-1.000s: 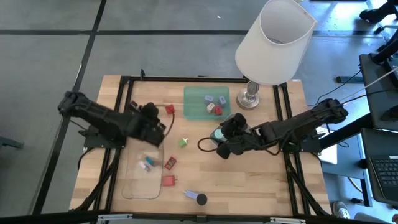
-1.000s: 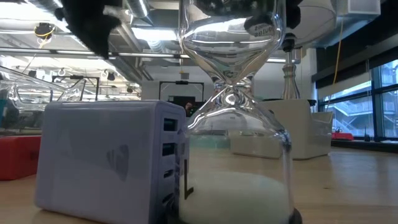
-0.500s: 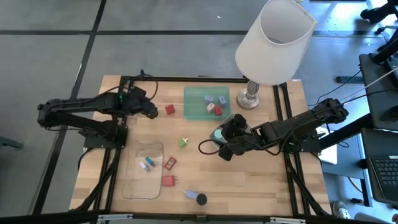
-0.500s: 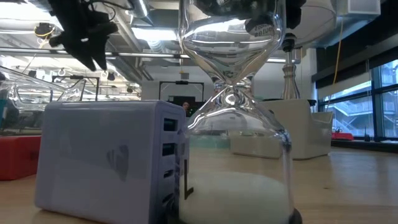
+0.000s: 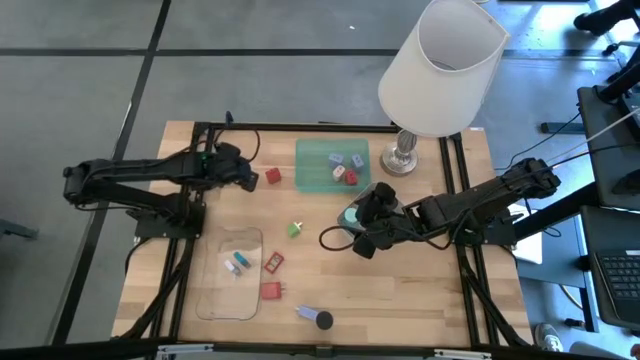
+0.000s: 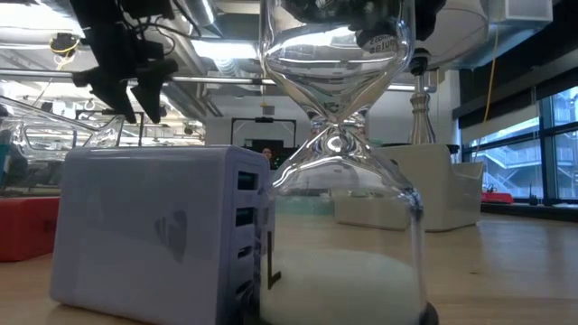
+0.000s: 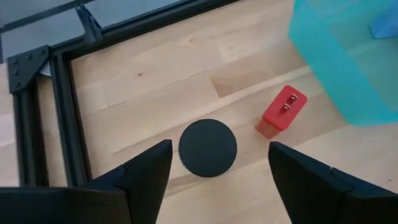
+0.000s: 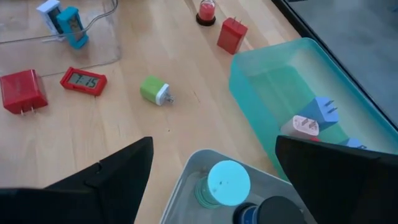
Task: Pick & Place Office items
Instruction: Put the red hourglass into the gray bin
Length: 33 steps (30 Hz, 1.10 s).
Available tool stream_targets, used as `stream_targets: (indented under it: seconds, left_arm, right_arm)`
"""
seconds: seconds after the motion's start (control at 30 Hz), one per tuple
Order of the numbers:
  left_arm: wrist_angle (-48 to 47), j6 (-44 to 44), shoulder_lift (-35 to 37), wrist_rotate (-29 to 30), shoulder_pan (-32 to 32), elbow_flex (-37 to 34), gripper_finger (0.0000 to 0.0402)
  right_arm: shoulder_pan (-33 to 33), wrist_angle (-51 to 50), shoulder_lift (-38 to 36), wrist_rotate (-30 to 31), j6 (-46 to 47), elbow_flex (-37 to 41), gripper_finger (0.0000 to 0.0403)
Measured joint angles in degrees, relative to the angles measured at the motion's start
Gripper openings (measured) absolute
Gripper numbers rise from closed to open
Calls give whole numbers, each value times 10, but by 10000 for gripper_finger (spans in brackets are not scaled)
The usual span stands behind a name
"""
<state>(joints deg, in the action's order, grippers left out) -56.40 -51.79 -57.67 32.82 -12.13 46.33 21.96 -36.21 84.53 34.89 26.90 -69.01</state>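
Observation:
My left gripper [image 7: 219, 154] [image 5: 248, 178] is open and points down, its fingers well above the black top of a small red hourglass [image 7: 207, 147] standing on the wood, without touching it. A red block [image 7: 284, 112] [image 5: 272, 177] lies beside the hourglass. My right gripper [image 8: 212, 149] [image 5: 362, 232] is open, above a grey tray [image 8: 186, 180] that holds a teal disc [image 8: 227, 182] and a black cap [image 8: 273, 208]. A green plug [image 5: 296, 230], a red card [image 5: 273, 262] and another red block [image 5: 271, 291] lie loose on the table.
A green tray [image 5: 333, 165] with blue and red pieces sits near the far edge, beside the lamp [image 5: 440, 70]. A clear tray [image 5: 228, 280] holds small blue and white pieces. A pale charger block [image 6: 153, 230] and an hourglass [image 6: 339, 181] stand near the near edge.
My left gripper has moved a little toward the table's far edge, the arm stretching out, then came down a little over the spot beside the red block. My right arm has kept still.

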Motion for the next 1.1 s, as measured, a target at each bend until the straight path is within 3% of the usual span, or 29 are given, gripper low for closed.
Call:
stream_targets:
  seconds: [0.2,0.53,0.83,1.1]
  left_arm:
    - [10,0,-37,-11,-27,0,289]
    - [29,0,-66,-8,-57,0,286]
    - [48,-1,-79,51,-52,-3,286]
    - [175,15,-77,40,-53,-116,285]
  right_arm:
    - [0,-1,0,-15,-8,0,343]
    - [0,-4,0,-28,-21,0,343]
    - [0,-3,0,-28,-34,0,343]
    - [0,-3,0,-29,-34,0,343]
